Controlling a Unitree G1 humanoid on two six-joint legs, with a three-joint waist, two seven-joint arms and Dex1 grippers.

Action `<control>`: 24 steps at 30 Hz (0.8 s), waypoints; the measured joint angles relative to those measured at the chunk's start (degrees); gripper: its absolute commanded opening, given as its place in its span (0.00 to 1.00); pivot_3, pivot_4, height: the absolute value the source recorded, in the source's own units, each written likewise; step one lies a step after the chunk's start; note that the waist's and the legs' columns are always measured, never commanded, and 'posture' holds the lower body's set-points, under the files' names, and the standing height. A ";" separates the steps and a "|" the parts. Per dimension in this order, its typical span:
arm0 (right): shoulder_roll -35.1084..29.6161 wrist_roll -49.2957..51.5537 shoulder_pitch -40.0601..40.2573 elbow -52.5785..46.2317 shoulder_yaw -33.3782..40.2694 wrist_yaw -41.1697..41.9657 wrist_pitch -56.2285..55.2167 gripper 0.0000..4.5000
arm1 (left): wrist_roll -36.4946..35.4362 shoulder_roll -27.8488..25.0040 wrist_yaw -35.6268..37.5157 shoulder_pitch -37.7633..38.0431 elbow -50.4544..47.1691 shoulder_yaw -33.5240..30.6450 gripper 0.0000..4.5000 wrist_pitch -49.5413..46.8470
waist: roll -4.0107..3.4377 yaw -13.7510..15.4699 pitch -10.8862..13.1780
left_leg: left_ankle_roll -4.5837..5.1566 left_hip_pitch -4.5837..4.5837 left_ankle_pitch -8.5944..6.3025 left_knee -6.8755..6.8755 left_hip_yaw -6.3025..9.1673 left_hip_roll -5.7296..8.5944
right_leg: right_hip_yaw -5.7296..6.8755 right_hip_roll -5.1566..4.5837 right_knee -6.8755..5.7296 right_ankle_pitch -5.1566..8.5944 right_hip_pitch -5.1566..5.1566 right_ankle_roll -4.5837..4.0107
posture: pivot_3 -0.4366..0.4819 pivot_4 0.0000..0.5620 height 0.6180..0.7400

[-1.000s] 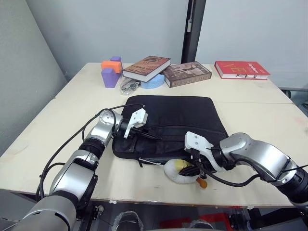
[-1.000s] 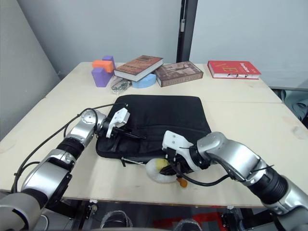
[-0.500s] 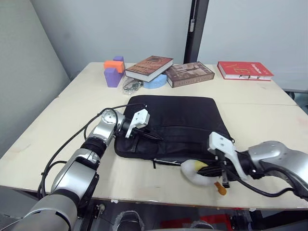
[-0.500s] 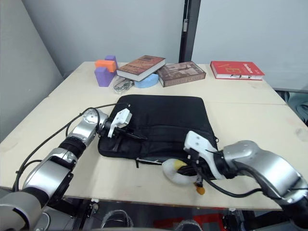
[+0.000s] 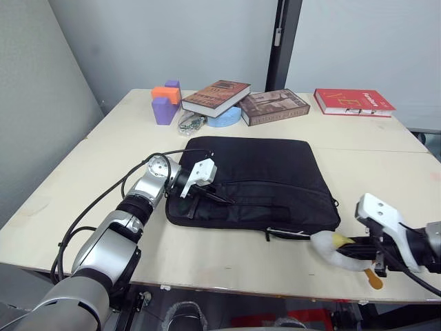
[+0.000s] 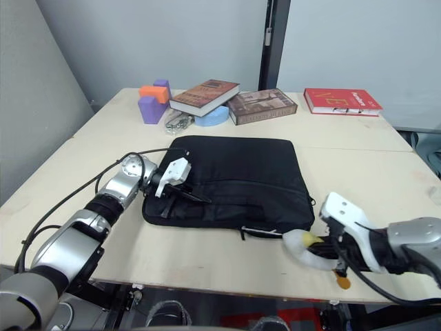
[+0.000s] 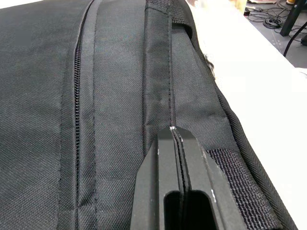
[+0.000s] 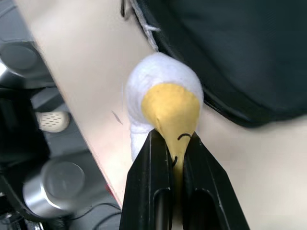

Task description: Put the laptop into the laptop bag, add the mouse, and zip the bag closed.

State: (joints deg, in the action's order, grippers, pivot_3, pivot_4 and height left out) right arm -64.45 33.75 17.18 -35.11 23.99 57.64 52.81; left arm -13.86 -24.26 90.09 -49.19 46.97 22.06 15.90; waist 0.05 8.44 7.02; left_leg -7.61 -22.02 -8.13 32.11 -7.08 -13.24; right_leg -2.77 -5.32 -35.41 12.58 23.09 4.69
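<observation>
Right wrist view is showing my right gripper (image 8: 175, 143) clamping the yellow face of a plush toy (image 8: 163, 103), white and egg-shaped, fingers nearly together with fabric pinched between them. I'm judging it's being pulled rightward along the table's near edge, just off the bag's near right corner, drawing the zipper along by its white cord. In the left eye view the toy (image 5: 337, 247) is beside that corner with an orange foot sticking out below.

My left gripper (image 5: 213, 196) is pressing down on the laptop bag (image 5: 255, 183) near its left end, fingers (image 7: 165, 167) shut flat against each other on the fabric beside a strap handle; I'm guessing it's pinning the bag so it isn't sliding. Whether anything thin, like a zipper pull, is caught between them, I can't tell.

Laptop bag is lying flat mid-table (image 5: 103, 158), looking full. Whether the laptop or mouse are inside is hidden from me. How far the zipper is closed is hard to make out.

Books and purple-orange blocks are sitting at the far edge.
</observation>
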 measured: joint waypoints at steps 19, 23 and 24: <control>-0.05 -8.56 6.75 15.42 9.57 7.26 -8.55 0.00 | -2.41 -1.73 0.01 1.22 -3.58 2.79 0.00 -2.51 | -0.05 0.11 -0.04 | 0.08 -0.02 -0.02 -0.02 -0.05 0.03 | 0.01 -0.04 0.06 0.00 0.01 0.00 | 0.48 0.27 1.00; -0.05 -9.60 7.17 16.94 10.02 7.73 -8.86 0.00 | -2.63 -2.03 0.01 1.52 -4.13 2.94 0.00 -2.97 | -0.05 0.09 -0.04 | 0.09 -0.02 -0.02 -0.01 -0.06 0.03 | -0.01 -0.04 0.06 0.00 0.01 0.00 | 0.48 0.27 1.00; -0.05 -9.70 7.15 17.32 10.31 7.77 -8.91 0.00 | -2.74 -2.10 0.01 1.65 -4.30 2.94 0.00 -3.14 | -0.06 0.07 -0.04 | 0.09 -0.01 -0.02 -0.01 -0.06 0.03 | -0.01 -0.04 0.06 0.00 0.01 0.00 | 0.48 0.27 1.00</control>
State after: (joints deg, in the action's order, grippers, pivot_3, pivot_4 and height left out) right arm -64.49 24.05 24.33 -17.79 34.30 65.41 43.90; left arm -16.60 -26.36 90.10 -47.54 42.67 24.99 12.76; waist -0.01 8.51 6.98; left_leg -7.52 -22.03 -8.16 32.10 -7.14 -13.21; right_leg -2.79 -5.36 -35.35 12.58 23.10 4.68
